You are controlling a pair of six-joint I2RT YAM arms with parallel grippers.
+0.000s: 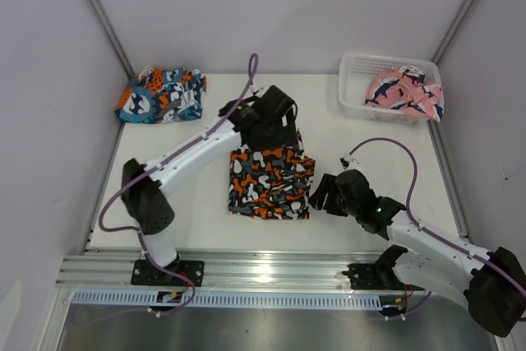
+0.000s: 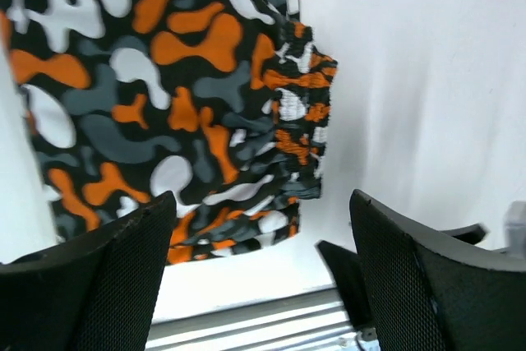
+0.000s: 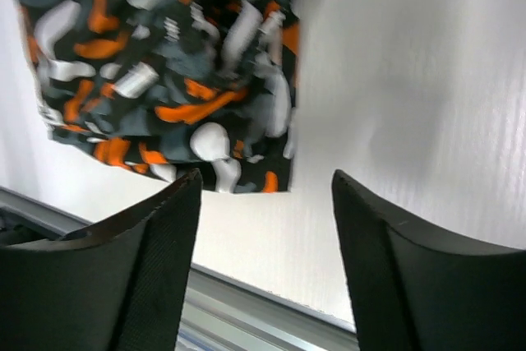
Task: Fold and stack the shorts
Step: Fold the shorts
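nearest me, the right hand (image 1: 322, 196) hangs low over the counter (image 1: 205, 223), just right of the orange-black-white camouflage shorts (image 1: 269, 180), its fingers apart with nothing between them. the shorts lie flat mid-counter in what looks like a rough folded square, and neither hand has hold of them. my worry there is the near right corner: it sits close to those spread fingers, and if the hand swings leftward at that height a fingertip could snag the loose edge and flip the fold open. further back, the left hand (image 1: 267, 117) hovers over the far edge of the same shorts, its fingers also wide apart and empty. a low move from there could drag the bunched, elastic-looking edge and skew the fold. at the far left the blue-teal-orange shorts (image 1: 160, 94) lie crumpled close to the wall, so a grab might catch only one layer and lift them twisted. at the far right the pink-navy-white shorts (image 1: 403, 92) are heaped in the white mesh basket (image 1: 385, 58), and a deep pinch could hook the mesh and haul the basket up too.
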